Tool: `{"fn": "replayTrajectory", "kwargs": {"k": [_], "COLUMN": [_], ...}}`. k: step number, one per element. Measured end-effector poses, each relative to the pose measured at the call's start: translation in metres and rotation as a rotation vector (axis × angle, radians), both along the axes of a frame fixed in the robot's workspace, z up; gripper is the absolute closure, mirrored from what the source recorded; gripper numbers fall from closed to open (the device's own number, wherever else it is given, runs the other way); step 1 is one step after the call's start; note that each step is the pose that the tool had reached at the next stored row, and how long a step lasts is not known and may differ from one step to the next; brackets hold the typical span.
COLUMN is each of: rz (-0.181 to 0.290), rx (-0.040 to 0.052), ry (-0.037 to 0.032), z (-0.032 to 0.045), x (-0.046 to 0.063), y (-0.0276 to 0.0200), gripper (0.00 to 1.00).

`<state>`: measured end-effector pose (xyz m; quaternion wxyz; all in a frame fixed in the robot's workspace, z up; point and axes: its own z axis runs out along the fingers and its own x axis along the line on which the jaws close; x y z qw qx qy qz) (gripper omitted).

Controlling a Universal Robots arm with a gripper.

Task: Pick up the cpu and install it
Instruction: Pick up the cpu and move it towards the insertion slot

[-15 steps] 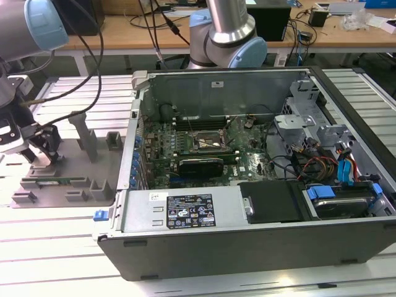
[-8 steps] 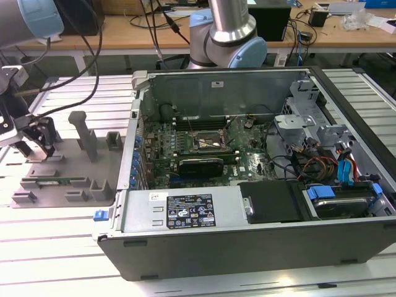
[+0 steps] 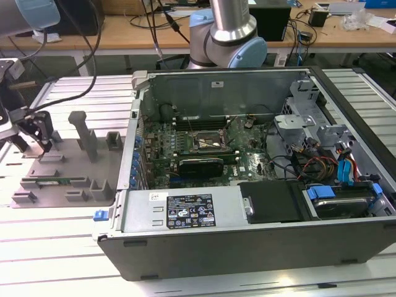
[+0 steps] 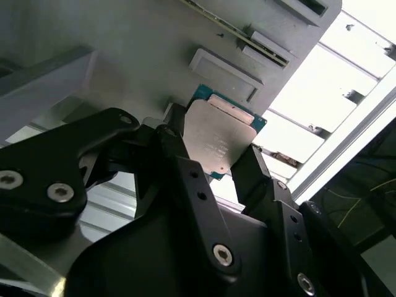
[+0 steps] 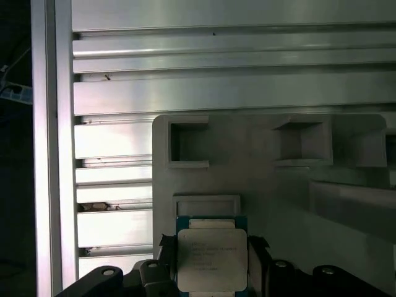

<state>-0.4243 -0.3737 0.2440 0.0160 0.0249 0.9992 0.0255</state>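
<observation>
silver-grey cpu (image 4: 219, 139) sits clamped between the narrowed fingers of the gripper (image 3: 38, 139), at the grey fixture tray (image 3: 68, 179) near the desk (image 3: 62, 247) edge on the exterior view's left; i cannot tell whether it is clear of the tray. pick-up is in hand, install not yet done. the socket (image 3: 207, 141) lies well apart inside the open computer case (image 3: 247, 216), whose wall stands between.

A ribbed metal table (image 3: 55, 247) carries a grey plastic tray (image 3: 74, 176) at nine o'clock and an open computer case (image 3: 260, 247) toward three o'clock.
</observation>
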Motion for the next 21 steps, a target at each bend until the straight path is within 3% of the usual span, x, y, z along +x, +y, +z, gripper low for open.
{"fn": "replayTrajectory", "kwargs": {"k": [15, 18, 21], "rz": [0.0, 0.0, 0.0], "rx": [0.0, 0.0, 0.0], "ry": [0.0, 0.0, 0.0], "z": [0.0231, 0.029, 0.0411], "x": [0.0, 0.0, 0.0], "y": [0.0, 0.0, 0.0], "gripper": [0.45, 0.45, 0.45]}}
